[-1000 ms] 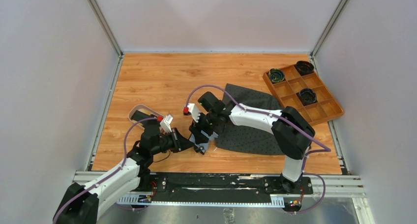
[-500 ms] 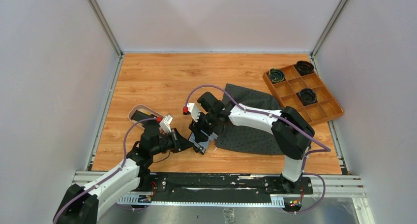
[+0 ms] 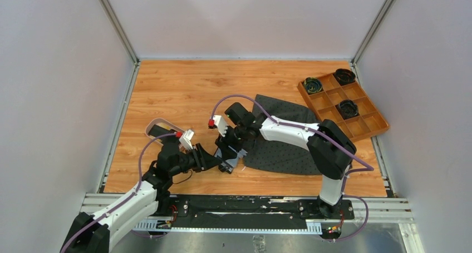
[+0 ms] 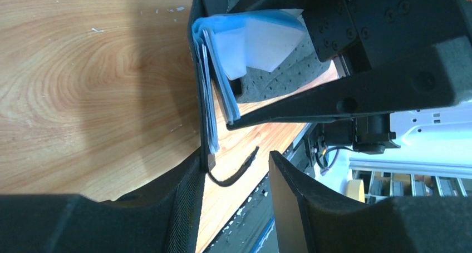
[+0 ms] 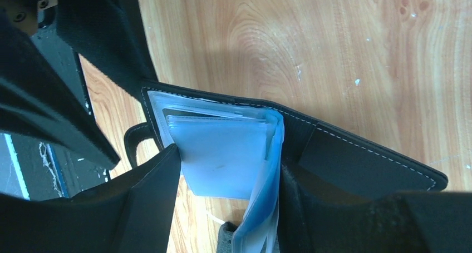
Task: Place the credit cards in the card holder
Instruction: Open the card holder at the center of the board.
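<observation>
the left gripper (image 4: 235, 159) is seen with its fingers parted and nothing held between them; the black cover edge of the card holder (image 4: 201, 97) stands just beside one finger. the right gripper (image 5: 228, 169) is set astride the holder's pale blue sleeves (image 5: 222, 147) and appears closed on them. the holder is spread open at the near middle of the wooden table (image 3: 183, 86), by the dark mat (image 3: 281, 153). a pinkish tray (image 3: 151, 126) is seen to the left.
</observation>
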{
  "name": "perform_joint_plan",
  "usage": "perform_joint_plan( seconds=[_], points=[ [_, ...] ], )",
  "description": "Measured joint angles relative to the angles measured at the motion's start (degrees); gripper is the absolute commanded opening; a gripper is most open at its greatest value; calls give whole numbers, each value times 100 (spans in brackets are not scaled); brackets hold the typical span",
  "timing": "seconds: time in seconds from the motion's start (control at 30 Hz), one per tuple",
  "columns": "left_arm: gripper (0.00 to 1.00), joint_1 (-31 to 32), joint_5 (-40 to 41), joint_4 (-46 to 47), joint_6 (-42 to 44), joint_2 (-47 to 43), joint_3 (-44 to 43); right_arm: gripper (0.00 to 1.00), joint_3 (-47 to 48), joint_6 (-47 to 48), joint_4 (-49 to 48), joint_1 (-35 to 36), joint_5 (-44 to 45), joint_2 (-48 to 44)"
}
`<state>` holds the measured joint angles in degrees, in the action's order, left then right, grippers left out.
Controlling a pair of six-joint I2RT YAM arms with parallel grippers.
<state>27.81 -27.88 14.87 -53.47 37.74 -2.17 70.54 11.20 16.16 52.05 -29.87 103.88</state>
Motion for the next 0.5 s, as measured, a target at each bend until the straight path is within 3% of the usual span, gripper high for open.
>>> perform_joint_plan(
  seconds=[0.5],
  points=[
    [36, 0, 361, 0, 48, -232, 0, 18, 0, 216, 17, -81, -732, 0]
  ],
)
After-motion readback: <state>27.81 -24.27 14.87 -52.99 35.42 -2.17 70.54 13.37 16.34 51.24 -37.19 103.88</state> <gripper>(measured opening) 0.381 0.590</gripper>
